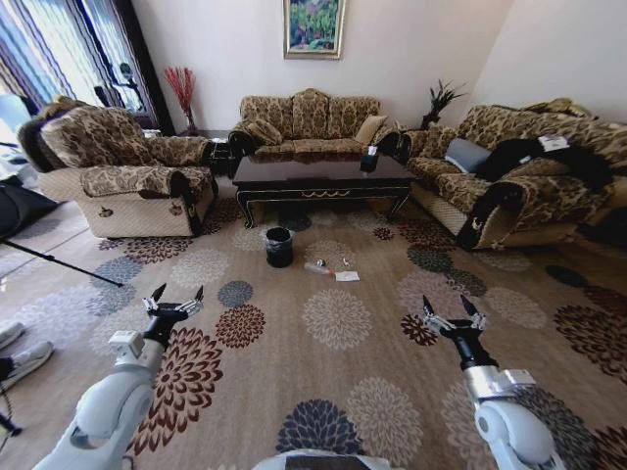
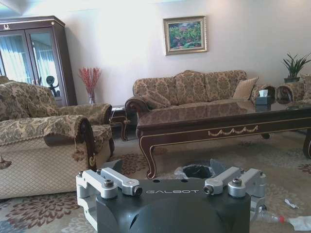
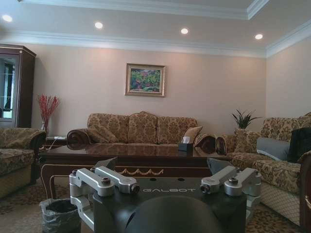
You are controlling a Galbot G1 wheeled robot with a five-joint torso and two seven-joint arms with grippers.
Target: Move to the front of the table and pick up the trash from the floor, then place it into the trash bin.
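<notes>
From where I stand, the job has hardly begun. The floor (image 1: pixel 392 323), that tan carpet with its big flower medallions, stretches wide between the robot and everything it needs, and the robot is well back from the sofas, so the drive to the front is not yet finished, by my reckoning.

The long dark desk (image 1: pixel 321 181) sits in front of the middle sofa, a tissue box on its top. Just in front of its left end stands the trash bin (image 1: pixel 279 247), black, with the clear liner folded over its rim; I can't see anything in it from here.

The trash is all on the carpet, between the bin and the robot but near the bin: a small clear bottle (image 1: pixel 316 267) lying just to the right of the bin, a crumpled white paper (image 1: pixel 347 276) just beyond that, and a couple of tiny bits (image 1: pixel 344 261) close by. None of it has been touched, as far as I can judge.

Both arms are held out low and forward, well apart from the trash. The left gripper (image 1: pixel 177 294) has its fingers spread and holds nothing; the right gripper (image 1: pixel 451 308) is likewise spread wide and bare. So approaching, picking up and dropping into the bin all remain.
</notes>
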